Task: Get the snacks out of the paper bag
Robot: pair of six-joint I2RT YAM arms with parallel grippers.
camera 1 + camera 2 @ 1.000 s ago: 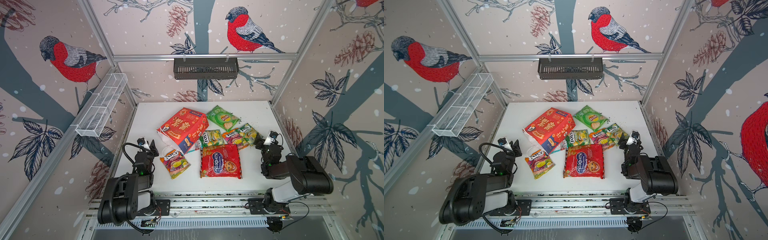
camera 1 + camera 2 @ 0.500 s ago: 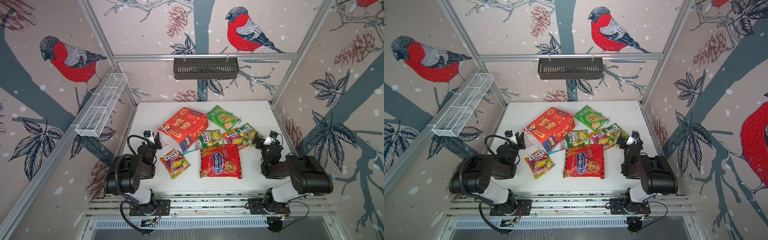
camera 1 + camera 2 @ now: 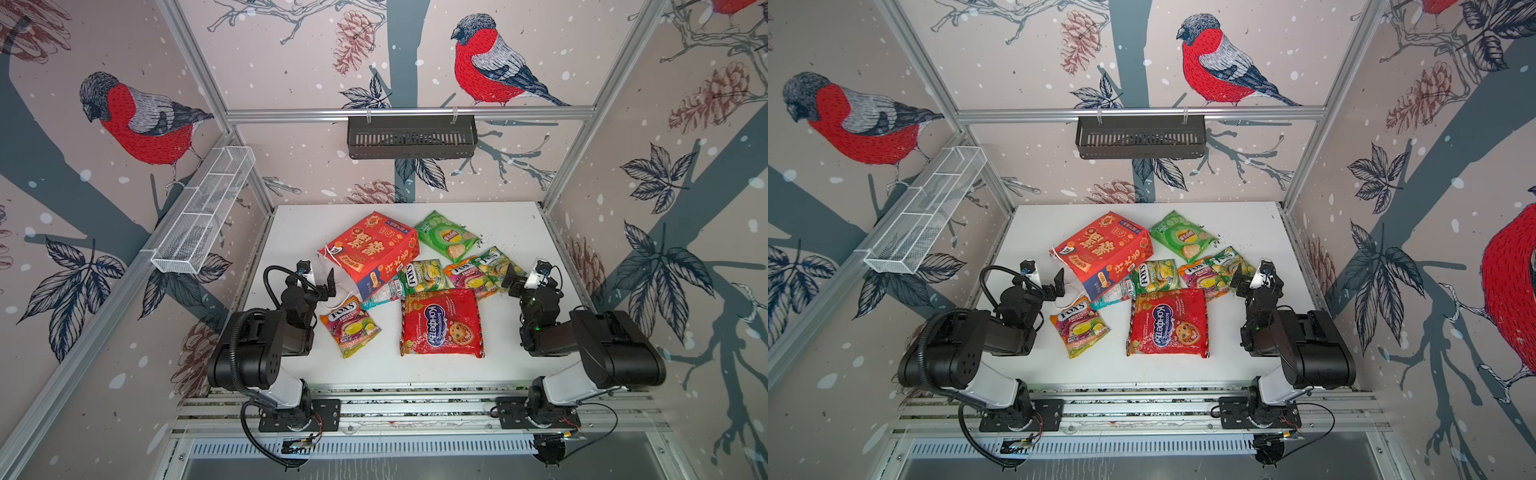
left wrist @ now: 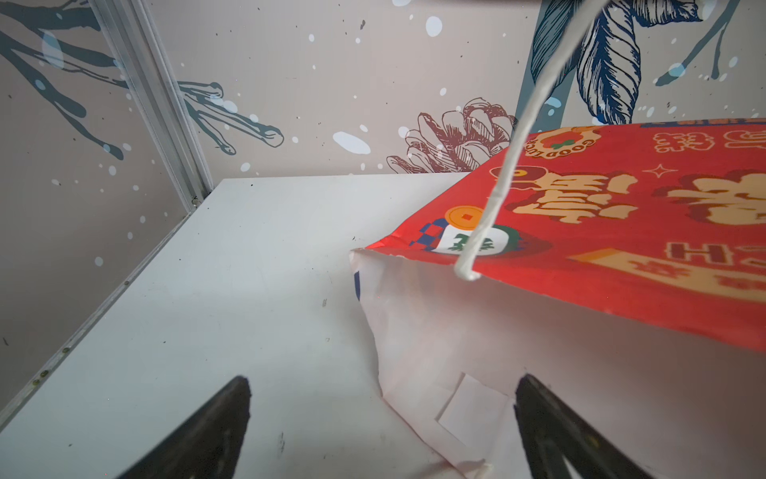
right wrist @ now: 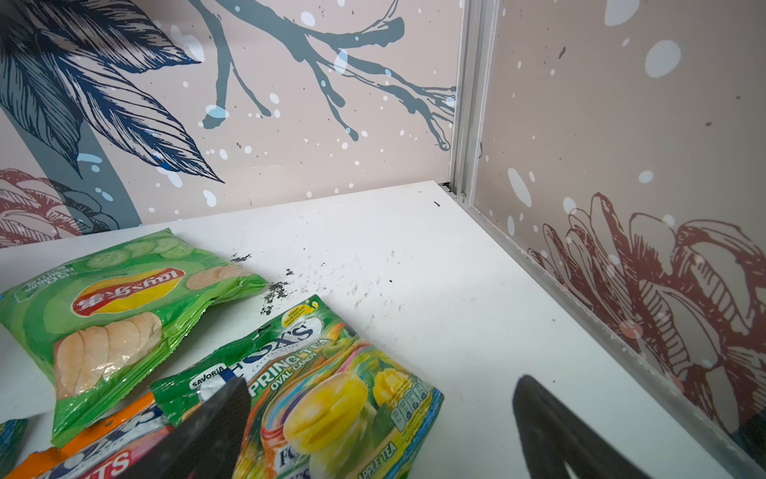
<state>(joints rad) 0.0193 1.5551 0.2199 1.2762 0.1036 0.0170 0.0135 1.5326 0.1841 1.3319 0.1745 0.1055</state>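
**A:** Where is the paper bag?

**B:** The paper bag [image 3: 370, 249] lies on its side at the back left of the table [image 3: 299, 224]. Its white-lined mouth is turned toward the left gripper [image 4: 383, 379].

**A:** Is that gripper holding it?

**B:** No, its jaws stand wide apart with nothing in them. In the left wrist view the edge of the bag's mouth shows between them, and a white cord handle [image 4: 510, 157] crosses in front of the bag.

**A:** And the snacks?

**B:** They are out on the table. The red packet [image 3: 440, 324] lies flat at the front. The green chip bag [image 3: 446, 239] sits just right of the paper bag. Three candy packs [image 3: 424, 276] overlap in a row between those two. A fourth pack [image 3: 351, 326] lies alone near the left gripper. A teal packet [image 3: 382, 293] rests against the bag's blue end; I cannot tell whether it is tucked under.

**A:** The right gripper?

**B:** The right gripper [image 5: 379, 380] is also wide apart and empty. It sits over the rightmost candy pack, not touching it.
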